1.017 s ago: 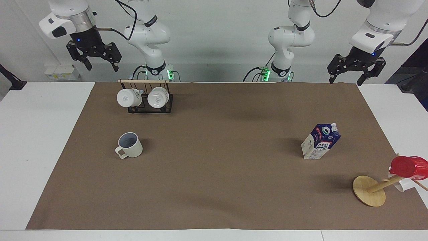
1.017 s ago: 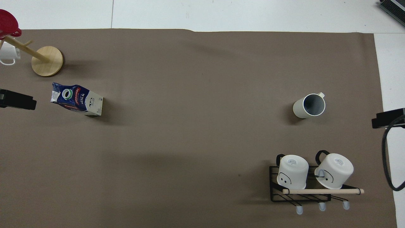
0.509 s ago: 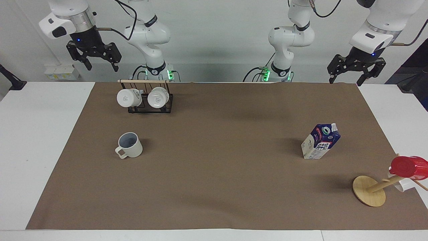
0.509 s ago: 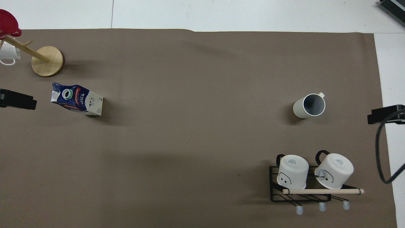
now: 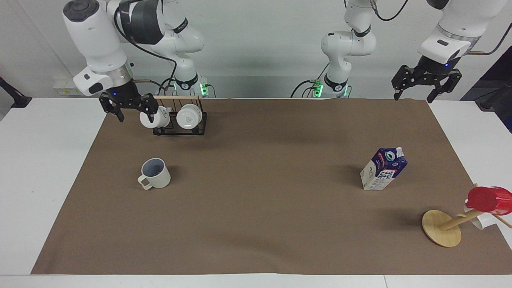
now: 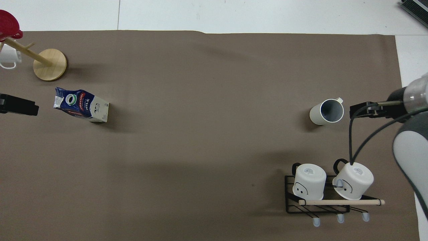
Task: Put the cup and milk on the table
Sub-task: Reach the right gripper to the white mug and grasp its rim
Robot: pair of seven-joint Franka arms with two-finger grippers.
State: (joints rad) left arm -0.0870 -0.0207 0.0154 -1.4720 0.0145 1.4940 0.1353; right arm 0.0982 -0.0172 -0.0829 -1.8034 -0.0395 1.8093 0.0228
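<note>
1. Broadly, the table carries a brown paper sheet
2. Right gripper, jaws wide and holding nothing, hangs over the paper's edge beside the rack of white mugs, at about 11 o'clock from the cup
3. Left gripper, spread and empty, waits at 1 o'clock from the milk
4. Milk and cup both stand upright on the paper, well apart

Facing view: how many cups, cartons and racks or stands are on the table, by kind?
Beige cup: 1
White mugs on the wire rack: 2
Red cup: 1
White cup under it: 1
Milk carton: 1
Wire rack: 1
Wooden stand: 1
Total: 8
</note>
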